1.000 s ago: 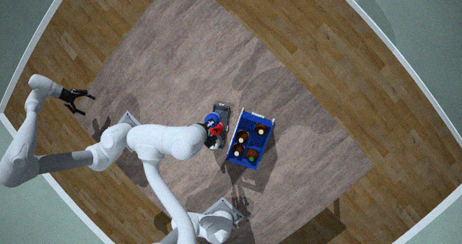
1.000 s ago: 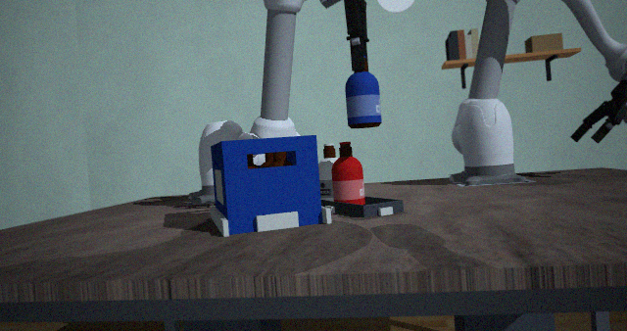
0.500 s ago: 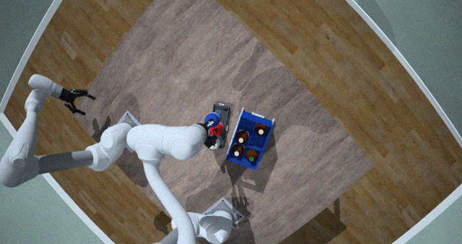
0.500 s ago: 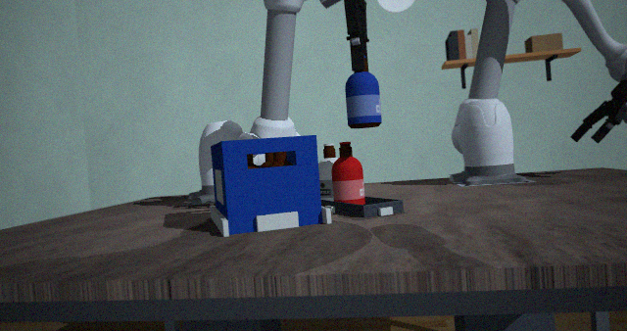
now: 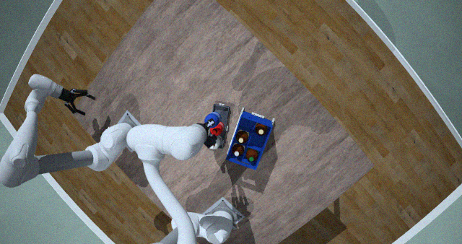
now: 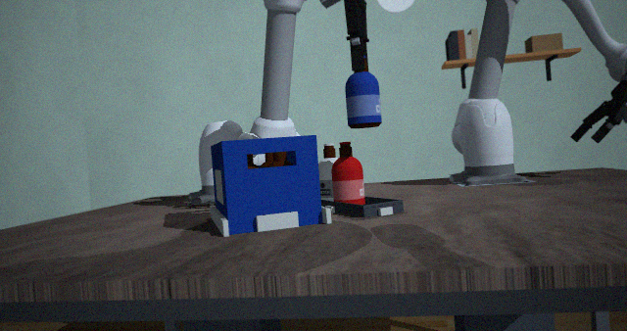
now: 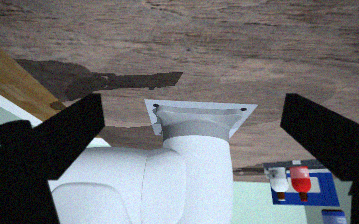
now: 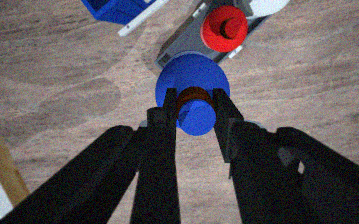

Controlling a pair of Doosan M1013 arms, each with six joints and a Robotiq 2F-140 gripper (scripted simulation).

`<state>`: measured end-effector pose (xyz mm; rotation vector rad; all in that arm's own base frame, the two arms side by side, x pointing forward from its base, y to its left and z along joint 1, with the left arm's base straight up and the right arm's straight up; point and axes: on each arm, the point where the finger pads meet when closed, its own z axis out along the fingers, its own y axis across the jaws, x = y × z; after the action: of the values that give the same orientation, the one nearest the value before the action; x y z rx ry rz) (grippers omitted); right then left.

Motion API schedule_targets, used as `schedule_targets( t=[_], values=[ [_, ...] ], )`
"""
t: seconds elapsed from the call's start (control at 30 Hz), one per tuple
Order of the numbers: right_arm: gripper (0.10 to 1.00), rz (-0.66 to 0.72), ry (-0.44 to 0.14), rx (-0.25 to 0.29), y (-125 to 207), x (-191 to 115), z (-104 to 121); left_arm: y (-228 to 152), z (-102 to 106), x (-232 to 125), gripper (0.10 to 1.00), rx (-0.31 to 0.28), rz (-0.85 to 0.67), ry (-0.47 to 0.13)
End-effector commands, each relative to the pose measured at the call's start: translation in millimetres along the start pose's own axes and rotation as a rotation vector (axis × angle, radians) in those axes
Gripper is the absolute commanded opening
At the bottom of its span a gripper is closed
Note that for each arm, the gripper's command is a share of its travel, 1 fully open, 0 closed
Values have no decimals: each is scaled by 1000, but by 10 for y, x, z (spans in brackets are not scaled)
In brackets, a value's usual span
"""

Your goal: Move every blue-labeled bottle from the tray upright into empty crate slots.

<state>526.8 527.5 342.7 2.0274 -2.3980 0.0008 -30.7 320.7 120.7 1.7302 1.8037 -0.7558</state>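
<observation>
- The blue-labeled bottle [image 5: 214, 118] [image 6: 363, 101] [image 7: 333, 216] [image 8: 192, 72] hangs in the air above the level of the tray [image 5: 221, 110] [image 6: 394, 208] [image 7: 310, 164] [image 8: 172, 50]; its long axis runs close to vertical, neck up and base down; the pale mark on its label sits toward the right edge in the exterior view.
- The right gripper [image 5: 210, 124] [image 6: 360, 67] [image 8: 194, 103] is closed in on that bottle's neck, one finger either side, pointing down; the blue cap shows between the fingers in its wrist view.
- The left gripper [image 5: 89, 106] [image 6: 586, 138] [image 7: 192, 110] is spread wide with nothing in it, well apart from tray and crate.
- On the tray, the red bottle [image 5: 216, 129] [image 6: 348, 176] [image 7: 301, 179] [image 8: 217, 37] stands upright; the white bottle [image 5: 215, 144] [image 6: 325, 174] [image 7: 279, 181] [image 8: 267, 5] stands just beside it, also upright.
- The blue crate [image 5: 242, 163] [image 6: 269, 194] [image 7: 332, 192] [image 8: 112, 12] stands level near the tray, their long sides roughly parallel; it holds four brown bottles, one of them the green-capped bottle [image 5: 252, 154], the others pale-capped; the held bottle is outside it.
</observation>
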Motion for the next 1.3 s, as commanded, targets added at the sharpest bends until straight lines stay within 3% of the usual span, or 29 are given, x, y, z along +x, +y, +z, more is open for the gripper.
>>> schedule_targets(
  t=[0.0, 1.27],
  values=[
    [99, 0, -1, 1, -1, 0, -10, -1, -4, 0, 1000, 0, 0, 1],
    [99, 0, -1, 1, -61, 170, -10, -1, -4, 0, 1000, 0, 0, 1]
  ],
)
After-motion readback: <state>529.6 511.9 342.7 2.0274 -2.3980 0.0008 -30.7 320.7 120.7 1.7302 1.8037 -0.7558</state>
